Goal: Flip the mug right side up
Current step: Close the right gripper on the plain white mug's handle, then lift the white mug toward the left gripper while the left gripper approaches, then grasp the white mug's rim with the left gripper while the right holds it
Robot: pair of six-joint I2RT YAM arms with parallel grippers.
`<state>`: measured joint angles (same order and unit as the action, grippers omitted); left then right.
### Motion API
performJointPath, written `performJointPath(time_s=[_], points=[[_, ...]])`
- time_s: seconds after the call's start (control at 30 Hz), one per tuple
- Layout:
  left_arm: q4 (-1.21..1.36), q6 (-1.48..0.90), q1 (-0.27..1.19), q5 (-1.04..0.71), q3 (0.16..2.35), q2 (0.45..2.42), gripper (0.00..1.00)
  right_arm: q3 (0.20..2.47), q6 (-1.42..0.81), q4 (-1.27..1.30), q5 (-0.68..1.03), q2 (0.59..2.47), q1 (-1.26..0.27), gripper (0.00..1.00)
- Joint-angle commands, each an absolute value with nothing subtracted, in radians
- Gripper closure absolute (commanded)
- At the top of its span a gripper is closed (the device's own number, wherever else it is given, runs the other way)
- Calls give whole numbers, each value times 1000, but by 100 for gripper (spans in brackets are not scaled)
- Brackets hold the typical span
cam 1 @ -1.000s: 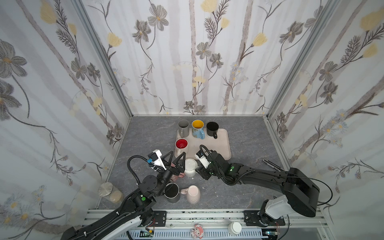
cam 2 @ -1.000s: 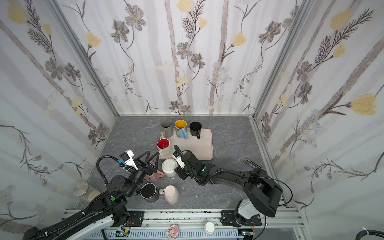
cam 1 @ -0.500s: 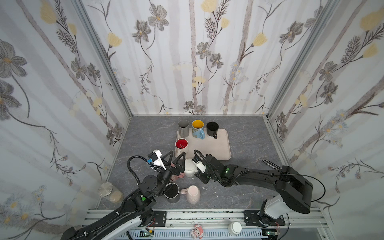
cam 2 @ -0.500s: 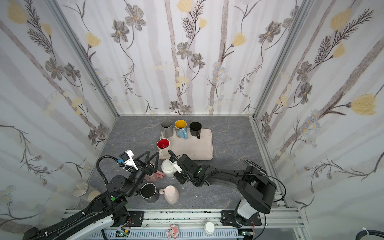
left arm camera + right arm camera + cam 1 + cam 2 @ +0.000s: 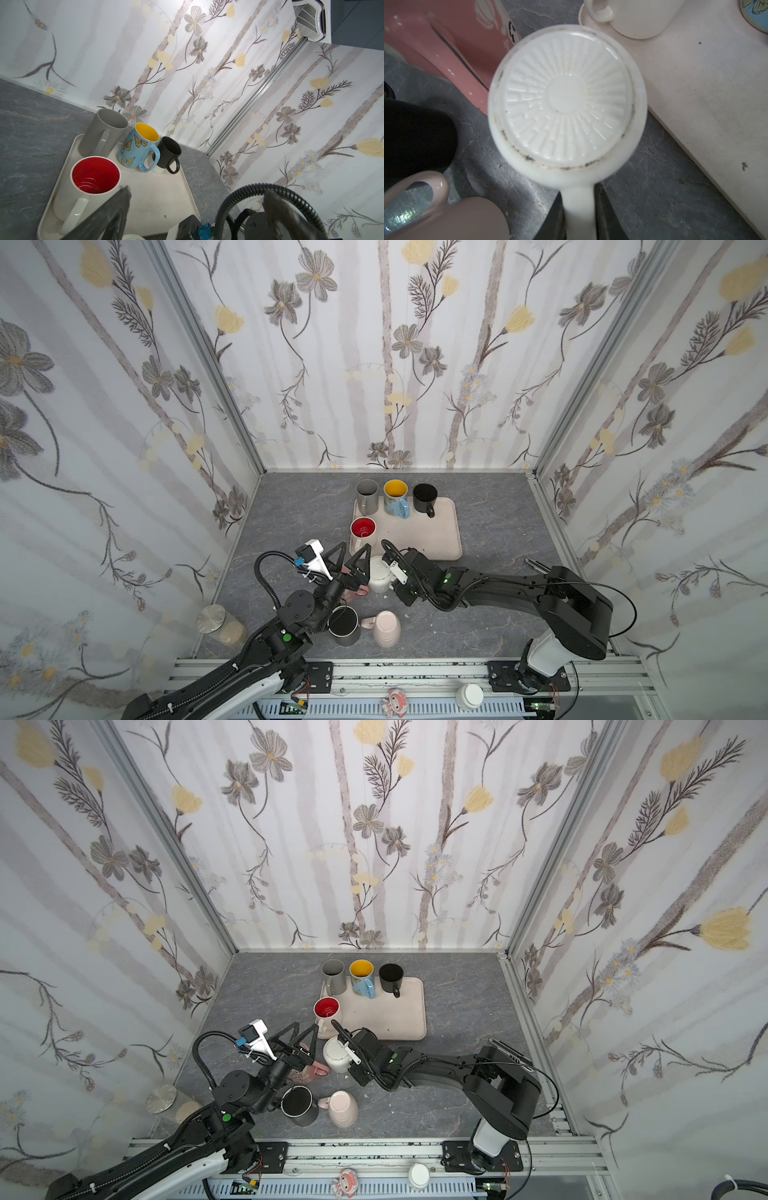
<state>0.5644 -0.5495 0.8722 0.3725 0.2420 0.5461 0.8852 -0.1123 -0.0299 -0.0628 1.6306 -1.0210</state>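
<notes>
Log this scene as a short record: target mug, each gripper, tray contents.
target: white mug, base up, beside the tray
right gripper: closed on the white mug's handle
left gripper: open, holding nothing
on tray: grey mug, blue mug, black mug, red-lined mug, all upright

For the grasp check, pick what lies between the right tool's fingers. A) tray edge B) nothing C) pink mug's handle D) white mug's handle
D: in the right wrist view the handle of the white mug, base up, runs between the dark fingers of the right tool.
</notes>
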Motion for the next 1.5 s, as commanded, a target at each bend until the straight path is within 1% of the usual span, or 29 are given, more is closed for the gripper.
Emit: performJointPath(time_s=[0.0, 0.1, 0.13, 0.3, 0.47, 0.6, 0.7, 0.83, 0.9, 1.07, 1.23, 1.37, 1.47], points=[[581, -551, 871, 377, 246, 549, 0, 871, -106, -20, -85, 1612, -1019, 88], [583, -554, 870, 370, 249, 556, 0, 854, -109, -13, -83, 1602, -1020, 99], [583, -554, 871, 367, 249, 558, 0, 847, -113, -10, -83, 1570, -1020, 100], [592, -557, 871, 358, 255, 572, 0, 776, -148, 23, -108, 1488, -1017, 100], [607, -558, 871, 338, 262, 603, 0, 679, -195, 60, -120, 1357, -991, 100], [631, -561, 871, 294, 269, 637, 0, 606, -239, 111, -84, 1226, -927, 100], [664, -556, 867, 223, 278, 679, 0, 571, -276, 170, -34, 1128, -864, 100], [714, -564, 862, 132, 296, 750, 0, 537, -327, 301, 21, 1023, -828, 100], [747, -572, 860, 110, 292, 776, 0, 534, -356, 373, 41, 989, -783, 100], [839, -590, 852, 32, 294, 847, 0, 544, -430, 548, 113, 948, -741, 100], [978, -614, 844, -83, 298, 931, 0, 536, -533, 737, 185, 934, -722, 100], [1101, -633, 842, -166, 311, 992, 4, 527, -624, 883, 258, 943, -718, 100], [1165, -643, 841, -205, 334, 1033, 12, 525, -679, 947, 310, 950, -720, 100]])
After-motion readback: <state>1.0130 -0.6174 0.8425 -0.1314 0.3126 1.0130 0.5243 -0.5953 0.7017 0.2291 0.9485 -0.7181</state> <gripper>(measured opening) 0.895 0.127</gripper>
